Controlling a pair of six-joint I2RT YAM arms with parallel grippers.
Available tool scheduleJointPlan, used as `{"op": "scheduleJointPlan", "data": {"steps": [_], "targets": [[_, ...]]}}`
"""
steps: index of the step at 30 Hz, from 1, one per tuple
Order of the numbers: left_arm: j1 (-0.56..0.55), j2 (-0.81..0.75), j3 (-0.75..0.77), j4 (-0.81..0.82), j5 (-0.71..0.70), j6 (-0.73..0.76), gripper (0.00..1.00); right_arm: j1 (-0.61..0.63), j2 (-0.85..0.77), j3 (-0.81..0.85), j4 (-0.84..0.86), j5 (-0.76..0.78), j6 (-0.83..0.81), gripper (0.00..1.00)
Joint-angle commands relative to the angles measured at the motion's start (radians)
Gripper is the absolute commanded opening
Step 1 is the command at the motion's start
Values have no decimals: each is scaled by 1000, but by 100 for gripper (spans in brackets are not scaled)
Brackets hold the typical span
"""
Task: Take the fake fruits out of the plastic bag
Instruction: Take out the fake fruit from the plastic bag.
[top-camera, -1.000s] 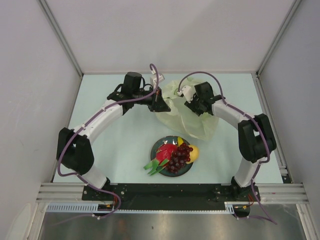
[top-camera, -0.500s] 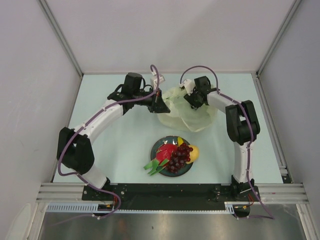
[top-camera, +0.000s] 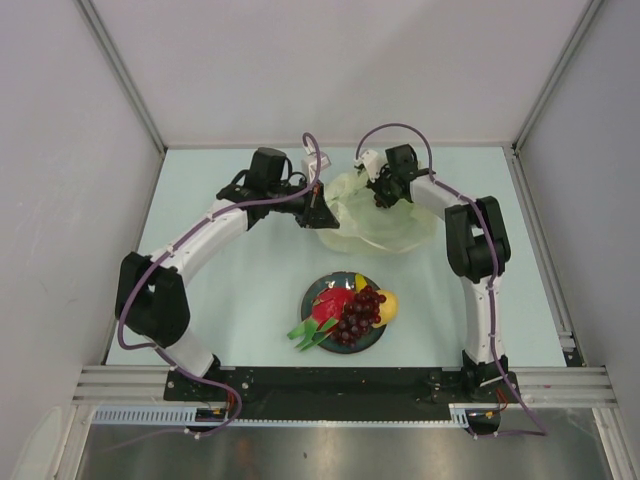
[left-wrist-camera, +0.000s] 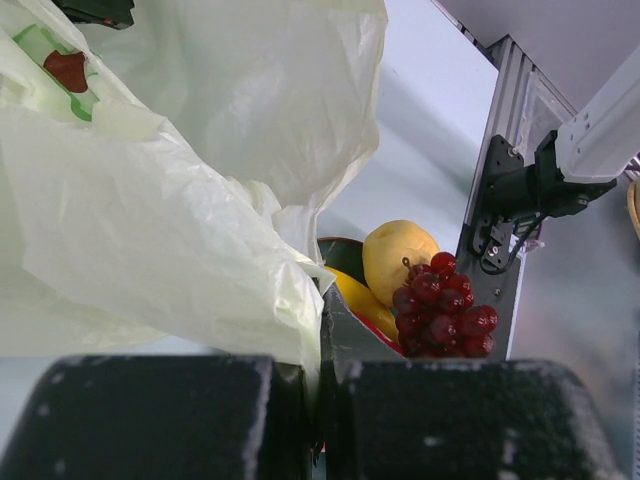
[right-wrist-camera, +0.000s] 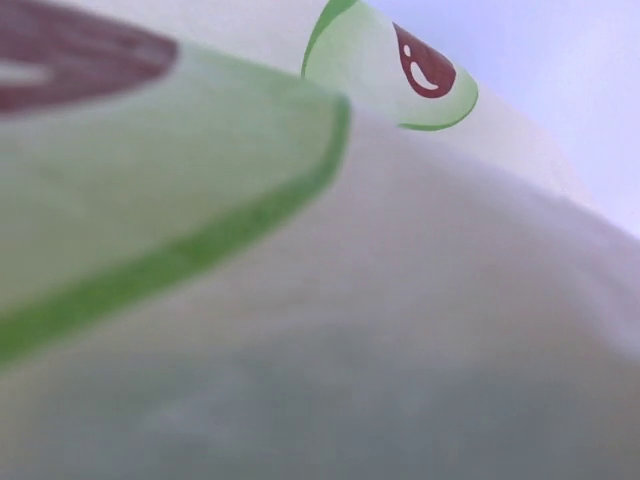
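The pale yellow-green plastic bag (top-camera: 385, 222) lies crumpled at the back middle of the table. My left gripper (top-camera: 322, 212) is shut on its left edge; in the left wrist view the film (left-wrist-camera: 150, 230) is pinched between the black fingers (left-wrist-camera: 150, 420). My right gripper (top-camera: 378, 197) is buried in the bag's upper folds, shut on the film. The bag (right-wrist-camera: 400, 300) fills the right wrist view and hides the fingers. The fake fruits lie on a dark plate (top-camera: 318, 288): dragon fruit (top-camera: 330, 305), grapes (top-camera: 362, 312), lemon (top-camera: 389, 306), banana (top-camera: 360, 282).
The plate sits in front of the bag, between the two arm bases. Grey walls close in the table on the left, back and right. An aluminium rail (top-camera: 340, 382) runs along the near edge. The right arm's base (left-wrist-camera: 520, 190) shows behind the fruits in the left wrist view.
My right gripper moved left and toward the back onto the bag's top and closed. The bag's front edge drew back a little. The left arm held still.
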Motion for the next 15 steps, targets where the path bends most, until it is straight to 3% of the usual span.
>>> {"op": "scheduleJointPlan", "data": {"steps": [1, 15], "targets": [[2, 5, 16, 4, 1, 27, 0, -8, -54, -4, -37, -65, 17, 0], [5, 97, 90, 101, -22, -73, 0, -30, -557, -182, -278, -300, 111, 0]]}}
